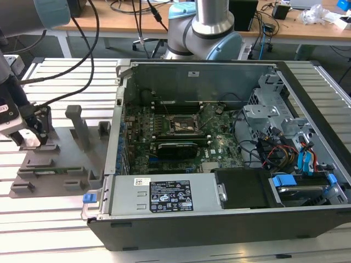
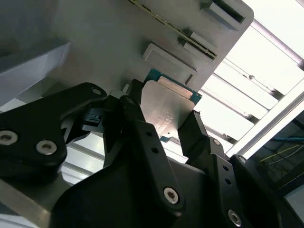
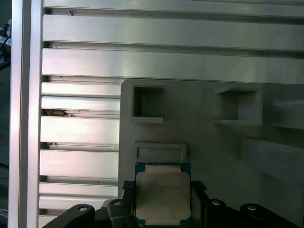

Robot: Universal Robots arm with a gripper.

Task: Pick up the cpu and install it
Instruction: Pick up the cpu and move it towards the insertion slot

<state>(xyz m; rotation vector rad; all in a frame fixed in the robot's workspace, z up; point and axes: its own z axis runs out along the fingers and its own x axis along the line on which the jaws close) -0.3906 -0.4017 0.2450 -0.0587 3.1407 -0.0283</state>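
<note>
One gripper [image 1: 32,138] clenched on the cpu [image 3: 162,192], fingers [image 2: 142,123] against two opposite edges | cpu over the grey tray [image 1: 60,156], lifted or resting cannot be told | exterior view's left, 9 o'clock from the computer case [image 1: 181,224]
</note>
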